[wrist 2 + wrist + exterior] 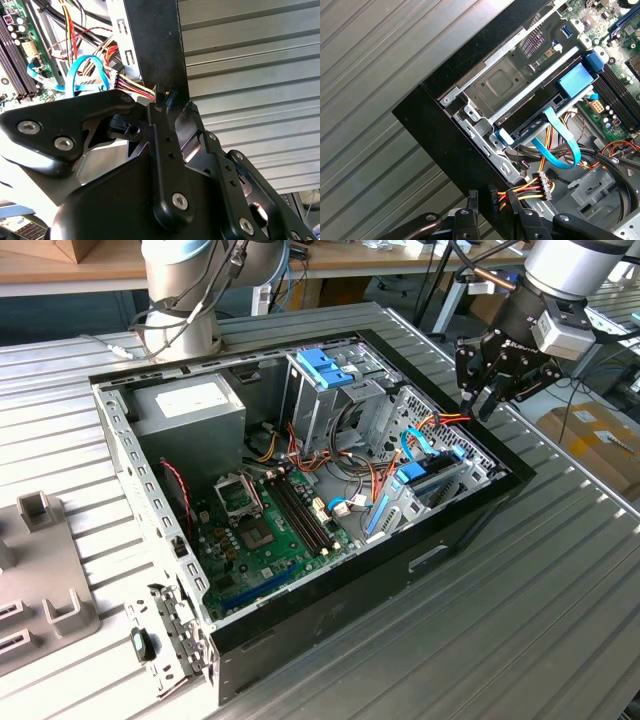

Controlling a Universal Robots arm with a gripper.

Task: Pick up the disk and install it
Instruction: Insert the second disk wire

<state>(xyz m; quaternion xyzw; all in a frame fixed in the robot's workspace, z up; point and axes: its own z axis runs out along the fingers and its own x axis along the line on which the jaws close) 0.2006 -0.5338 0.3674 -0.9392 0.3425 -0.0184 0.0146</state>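
Note:
The disk [535, 125] sits low in a drive bay at the corner of the open computer case [330, 615], under a metal plate. Blue rails run along its sides and a blue flat cable [560, 150] curls off its end. In the exterior view the disk [437, 483] lies at the case's right end. My gripper [480, 400] hangs above that corner's black rim, apart from the disk and holding nothing. Its fingers [162, 115] stand a narrow gap apart. A black connector on red and yellow wires [520, 192] lies between the gripper's tips, which point at the rim.
A tall metal cage with a blue top [325, 365] and a grey power supply box [190, 405] stand at the back of the case, with the green motherboard [265, 525] on its floor. Another arm's base [180, 300] rises behind. A grey fixture [40, 580] lies on the ribbed table.

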